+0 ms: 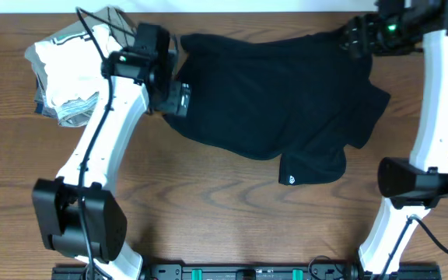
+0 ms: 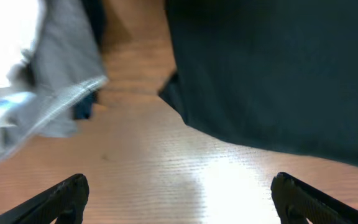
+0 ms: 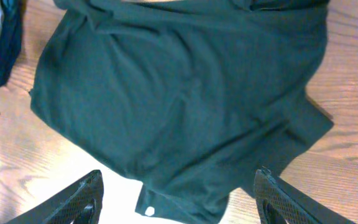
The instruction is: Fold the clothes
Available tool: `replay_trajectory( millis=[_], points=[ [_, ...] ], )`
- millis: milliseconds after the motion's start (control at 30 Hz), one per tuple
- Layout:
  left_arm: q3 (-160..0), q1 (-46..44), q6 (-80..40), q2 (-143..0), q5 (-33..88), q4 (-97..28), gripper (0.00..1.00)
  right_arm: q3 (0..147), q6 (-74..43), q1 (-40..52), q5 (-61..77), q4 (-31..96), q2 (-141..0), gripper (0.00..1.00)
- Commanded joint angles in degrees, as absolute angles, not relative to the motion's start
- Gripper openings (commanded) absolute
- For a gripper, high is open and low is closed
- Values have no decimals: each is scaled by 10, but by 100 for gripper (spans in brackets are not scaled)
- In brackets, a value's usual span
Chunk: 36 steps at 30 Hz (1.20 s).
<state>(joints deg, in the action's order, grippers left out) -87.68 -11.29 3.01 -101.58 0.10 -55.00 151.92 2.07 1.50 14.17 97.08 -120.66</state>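
Showing bare wood between the two arm bases, the bench (image 1: 232,225) lies open up to the near hem of the clothes (image 1: 286,93), a black garment spread across the far middle. A small white logo (image 1: 291,180) sits on the garment's nearest corner, too small to read.

The left pincer (image 2: 179,190) hangs at the garment's left edge, over wood. Its fingers (image 2: 67,196) are spread wide with nothing between them. To its left, with a strip of wood between it and the black cloth, is a stack of folded white and grey garments (image 1: 64,70). The left wrist view shows it blurred and cut off at the frame edge.

The right pincer (image 3: 179,196) hangs above the garment's far right corner, likewise wide apart and holding nothing. In the overhead view its tips are hard to make out against the black fabric. The garment's far edge runs close to the far rim of the bench.
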Motion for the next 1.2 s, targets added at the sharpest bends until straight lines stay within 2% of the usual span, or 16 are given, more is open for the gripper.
replay_trajectory(
  millis=[0, 133, 200, 233, 367, 533, 733, 867, 1000, 1033, 1133, 1167],
  points=[
    [-828, -109, 30, -1023, 25, -522, 95, 1517, -17, 51, 107, 973, -1185, 74],
    [-779, -106, 30, -1023, 26, -458, 94, 1502, -19, 87, 104, 973, -1185, 65],
    [-765, -106, 29, -1027, 26, -433, 91, 1489, -25, 102, 102, 973, -1185, 56],
    [-760, -106, 29, -1030, 26, -422, 89, 1483, -32, 108, 95, 973, -1185, 54],
    [-754, -106, 11, -1049, 26, -399, 80, 1463, -75, 143, 22, 973, -1185, 51],
    [-753, -106, -10, -1094, 25, -386, 69, 1438, -100, 185, -24, 973, -1185, 42],
    [-753, -106, -45, -1147, 25, -367, 57, 1409, -114, 213, -28, 961, -1185, 41],
    [-753, -106, -53, -1159, 23, -364, 48, 1405, -129, 215, -27, 953, -1185, 30],
    [-753, -104, -58, -1159, 23, -363, 31, 1405, -151, 214, -30, 934, -1182, 24],
    [-753, -103, -59, -1159, 23, -363, 27, 1405, -159, 213, -34, 929, -1182, 20],
    [-753, -99, -66, -1159, 23, -363, 6, 1405, -163, 201, -41, 906, -1181, 18],
    [-753, -98, -68, -1159, 23, -363, 6, 1405, -162, 196, -41, 899, -1180, 17]
  ],
)
